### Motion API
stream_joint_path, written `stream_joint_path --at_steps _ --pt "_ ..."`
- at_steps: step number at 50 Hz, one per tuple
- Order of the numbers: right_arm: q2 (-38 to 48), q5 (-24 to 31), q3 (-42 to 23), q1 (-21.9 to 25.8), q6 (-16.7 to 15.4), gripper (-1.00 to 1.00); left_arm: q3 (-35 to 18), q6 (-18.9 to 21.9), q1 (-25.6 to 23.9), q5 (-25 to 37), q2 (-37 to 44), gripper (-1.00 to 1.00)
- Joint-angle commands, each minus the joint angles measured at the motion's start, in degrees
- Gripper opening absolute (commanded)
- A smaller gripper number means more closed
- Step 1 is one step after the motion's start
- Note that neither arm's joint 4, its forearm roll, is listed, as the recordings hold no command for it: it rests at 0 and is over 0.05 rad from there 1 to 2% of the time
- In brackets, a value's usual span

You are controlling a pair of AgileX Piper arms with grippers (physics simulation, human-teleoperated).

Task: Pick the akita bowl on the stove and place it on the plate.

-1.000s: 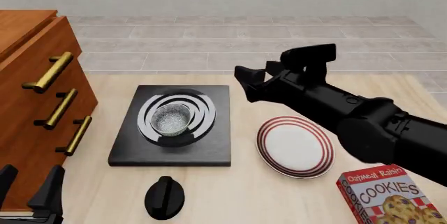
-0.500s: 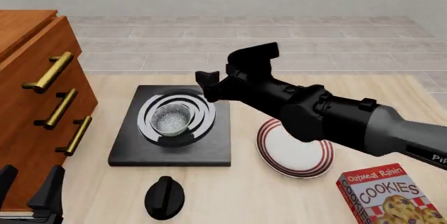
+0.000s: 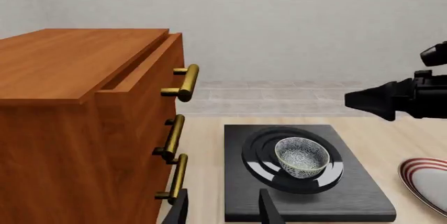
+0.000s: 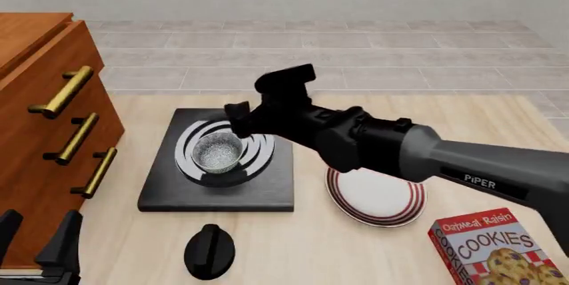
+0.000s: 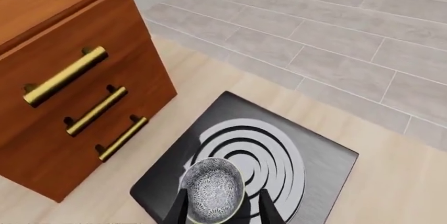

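My right gripper [image 5: 222, 211] hangs above the stove [image 4: 160, 188], fingers spread wide astride the bowl [image 4: 217, 150], gripping nothing. Plate [image 4: 378, 198] beside stove.

1. One akita bowl [image 4: 218, 151], speckled inside.
2. One stove [image 4: 164, 188], a black slab with silver burner rings.
3. One plate [image 4: 378, 198], white with red rings.
4. One black round knob [image 4: 210, 252].
5. One cookie box [image 4: 498, 245], marked "Oatmeal Raisin Cookies".
6. One wooden cabinet [image 4: 36, 112] with three brass handles.
7. Two grippers: the right gripper [image 4: 238, 116] and the left gripper [image 4: 36, 242].
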Motion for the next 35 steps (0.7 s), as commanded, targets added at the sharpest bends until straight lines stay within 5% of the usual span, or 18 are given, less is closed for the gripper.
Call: stream_joint_path --at_steps 1,19,35 --pt "3.7 -0.2 -1.4 0.0 -0.1 1.0 0.0 0.0 0.0 0.0 0.0 1.0" --pt "9.3 1.3 -3.7 -1.2 -2.9 1.0 0.0 0.0 0.0 0.0 0.0 1.0" --pt "13.0 3.3 -7.2 -0.5 -1.8 1.0 0.0 0.0 0.0 0.0 0.0 1.0"
